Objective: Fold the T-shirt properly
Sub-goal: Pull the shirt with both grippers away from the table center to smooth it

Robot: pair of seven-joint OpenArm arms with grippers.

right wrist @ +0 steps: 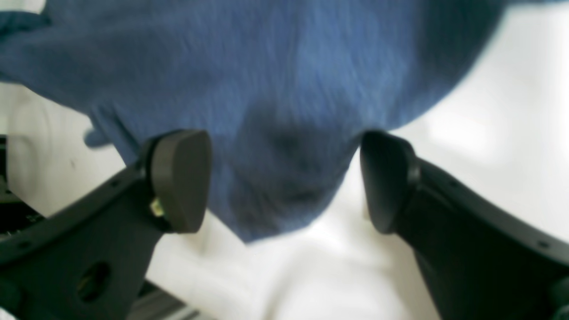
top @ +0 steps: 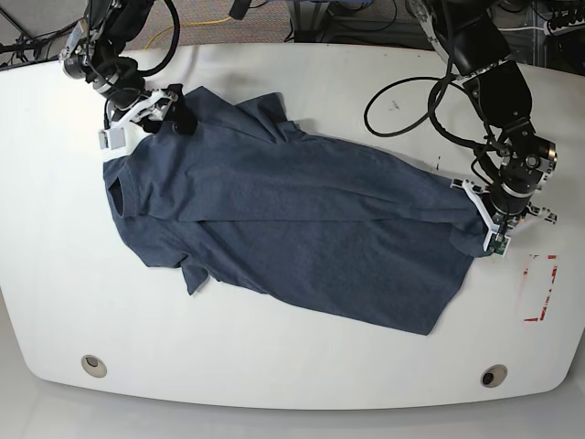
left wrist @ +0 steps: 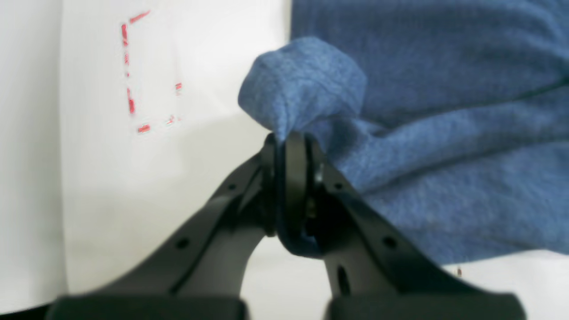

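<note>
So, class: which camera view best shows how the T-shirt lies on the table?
The base view: the whole T-shirt lies spread, rumpled, across the white table. The left wrist view shows only part of it, with a bunched bit pinched in the left hand; the right wrist view shows a blurred edge between the right hand.

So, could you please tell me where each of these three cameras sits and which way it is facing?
Left wrist: behind the left gripper, looking along shut jaws pinching the T-shirt; red marks on the table.
Right wrist: behind the right gripper, jaws open, facing the shirt.
Base: overhead, looking down on both arms and the whole shirt.
Shared: the base view shows the same pinch and red marks.
</note>
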